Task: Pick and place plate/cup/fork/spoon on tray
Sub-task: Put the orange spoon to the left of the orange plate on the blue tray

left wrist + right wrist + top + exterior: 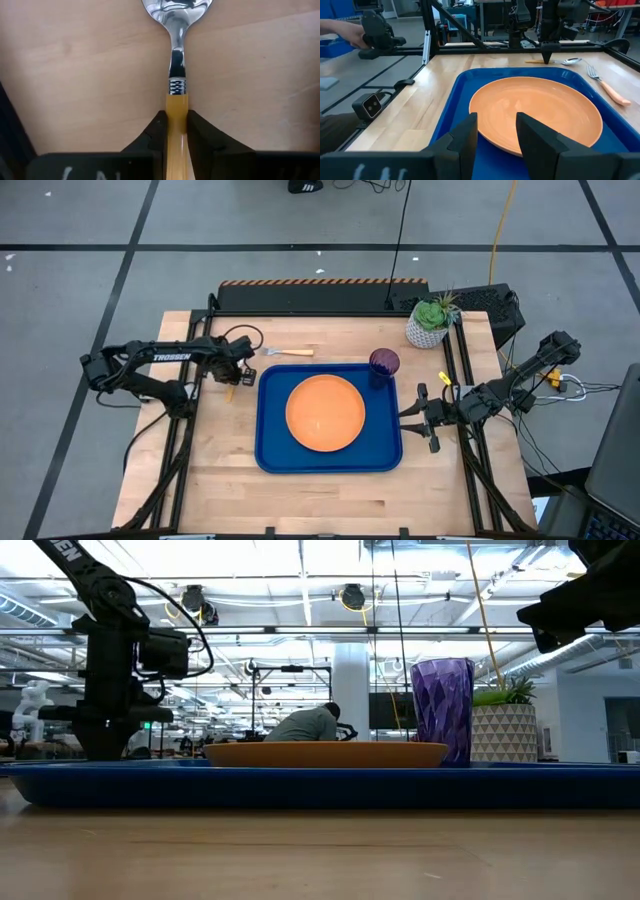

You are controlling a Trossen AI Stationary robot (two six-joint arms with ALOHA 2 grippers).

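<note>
The blue tray [270, 450] lies in the middle of the wood counter [220, 480]. The orange plate [325, 412] sits flat in the middle of the tray. The purple cup [384, 362] stands up at the tray's far right corner. So those two look done.

The right end effector [495, 122] waits just beside the tray's right edge. Its fingers are spread apart and hold nothing.

The left end effector [176, 117] is at work just off the tray's left side, near the far corner. Its two fingers are squeezed tight on the yellow handle of the spoon [176, 60]. The shiny bowl of the spoon points away from the fingers. The spoon seems to lie on the counter, but it is hard to tell if it is lifted a bit.

The step in hand looks like picking up the spoon. Next, the arm needs to lift it, carry it over the tray's low rim, and put it down on a bare blue spot beside the plate.

The fork [290, 352] lies on the counter just past the tray's far edge, so it is yet to be moved. A white pot with a green plant [432, 320] stands past the tray's far right corner.

Far behind the tray is a big bright room with ceiling lights, and a person [310, 725] is bent over there.
</note>
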